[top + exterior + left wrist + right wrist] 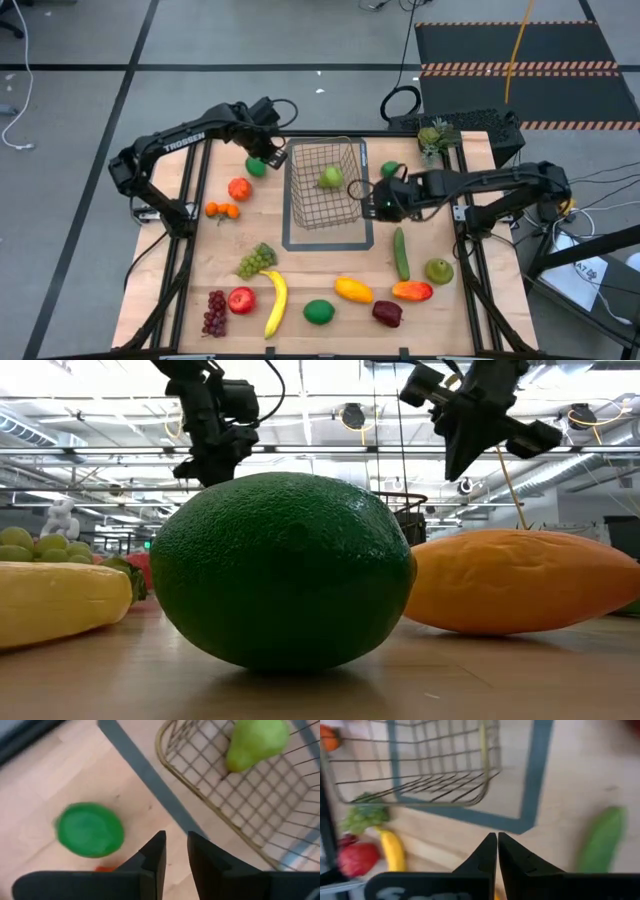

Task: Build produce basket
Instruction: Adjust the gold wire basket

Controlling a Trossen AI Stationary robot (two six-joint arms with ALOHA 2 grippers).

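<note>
The wire-mesh basket (325, 185) stands at the table's middle on a grey taped outline (330, 244). A green pear (331, 177) lies on the basket's floor (255, 742). My left gripper (275, 158) hangs over the table just left of the basket, fingers a little apart (176, 837) with nothing between them. A green lime (90, 830) lies on the table beside it. My right gripper (366, 200) hangs just right of the basket, shut and empty (497, 836), pointing down at the bare wood. A cucumber (602, 840) lies near it.
Produce lies along the near edge: banana (275, 303), red apple (241, 299), lime (319, 312), two mangoes (353, 290), green grapes (256, 261). Left of the basket are a red fruit (239, 188) and small oranges (222, 210). Another green fruit (389, 169) lies to the basket's right.
</note>
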